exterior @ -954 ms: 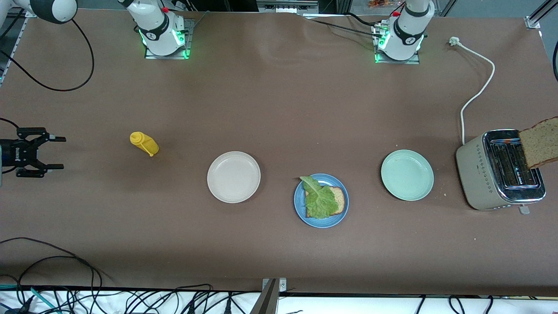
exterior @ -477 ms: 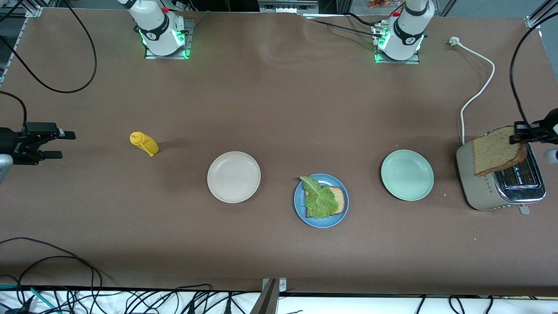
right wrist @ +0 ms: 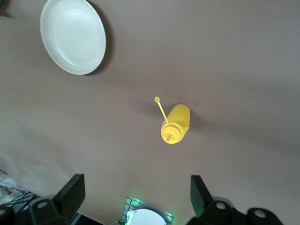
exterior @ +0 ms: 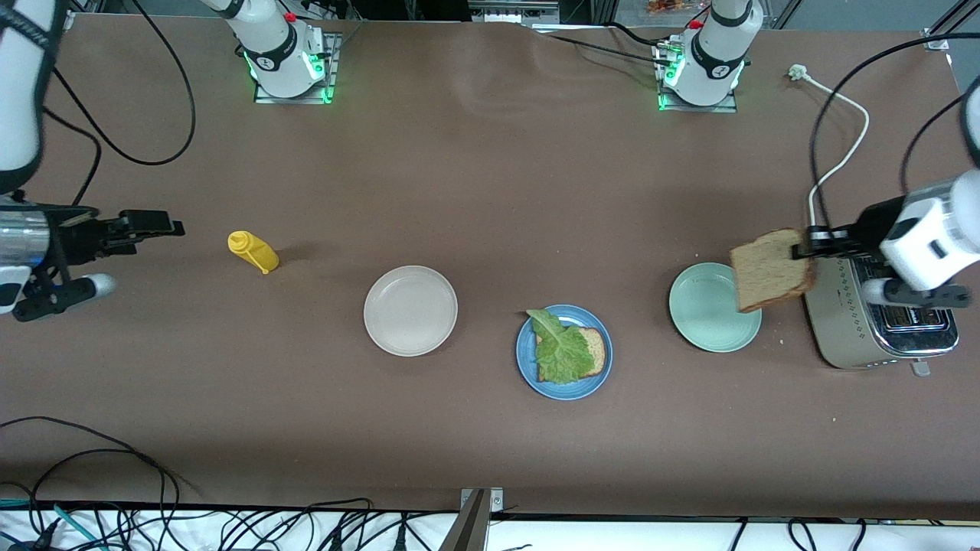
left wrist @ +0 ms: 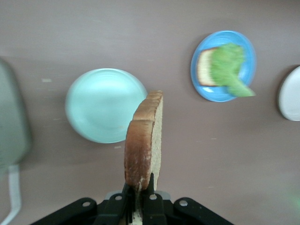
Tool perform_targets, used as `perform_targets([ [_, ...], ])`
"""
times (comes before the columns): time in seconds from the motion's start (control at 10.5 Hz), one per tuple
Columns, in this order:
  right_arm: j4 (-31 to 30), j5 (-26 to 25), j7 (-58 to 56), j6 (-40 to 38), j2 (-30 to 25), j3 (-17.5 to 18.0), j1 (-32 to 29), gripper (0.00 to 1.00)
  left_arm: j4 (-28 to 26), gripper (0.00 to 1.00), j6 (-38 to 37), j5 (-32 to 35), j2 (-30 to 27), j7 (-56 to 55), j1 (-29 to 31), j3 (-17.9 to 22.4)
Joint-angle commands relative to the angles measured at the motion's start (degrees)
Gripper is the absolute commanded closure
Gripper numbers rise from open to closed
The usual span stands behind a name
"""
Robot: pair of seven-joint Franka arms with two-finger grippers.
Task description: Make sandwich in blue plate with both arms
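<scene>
The blue plate lies near the table's middle and carries one bread slice with a green lettuce leaf on top. My left gripper is shut on a second bread slice, which hangs on edge over the pale green plate's rim beside the toaster. In the left wrist view that slice rises from the left gripper, with the blue plate farther off. At the right arm's end of the table my right gripper is open and empty.
A pale green plate and a toaster with its white cord sit toward the left arm's end. A cream-white plate and a yellow squeeze bottle lie toward the right arm's end.
The left gripper carried the bread slice away from above the toaster to over the green plate's edge. The right gripper turned and moved in toward the yellow bottle.
</scene>
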Motion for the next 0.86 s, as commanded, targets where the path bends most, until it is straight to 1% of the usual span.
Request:
perform_targets([
  [0.0, -0.6, -5.2, 3.7, 0.5, -1.3, -0.2, 3.1, 0.0, -1.4, 1.0, 4.6, -12.9, 4.5, -1.6, -3.4, 0.9],
  [0.19, -0.6, -7.2, 5.7, 1.3, -1.3, 0.3, 3.4, 0.0, -1.4, 1.0, 8.6, -19.6, 8.3, -5.4, -6.3, 0.8],
  [0.29, -0.6, -7.2, 5.8, 1.3, -1.7, 0.0, 3.5, 0.01, -1.4, 1.0, 9.7, -22.9, 10.4, -5.6, -8.4, 0.9],
  [0.38, -0.7, -7.4, 5.9, 1.5, -2.7, 0.3, 3.9, 0.03, -1.3, 1.0, 12.5, -25.8, 11.8, -5.7, -10.2, 0.9],
  [0.48, -2.1, -8.8, 6.6, 1.9, -4.2, 0.4, 4.0, 0.04, -1.3, 1.0, 15.6, -27.3, 13.4, -5.7, -11.7, 0.9],
  [0.57, -5.6, -11.3, 8.8, 3.7, -6.5, 2.3, 3.7, 0.04, -1.3, 1.0, 17.7, -28.7, 14.9, -5.6, -13.0, 0.9],
  [0.67, -10.9, -15.4, 9.9, 8.3, -10.0, 5.7, 3.3, 0.04, -1.3, 1.0, 19.5, -30.1, 16.1, -5.5, -13.8, 0.9],
  [0.76, -14.8, -17.5, 10.1, 11.6, -13.0, 6.6, 3.3, 0.03, -1.3, 1.0, 20.5, -30.4, 17.3, -5.2, -14.2, 0.9],
])
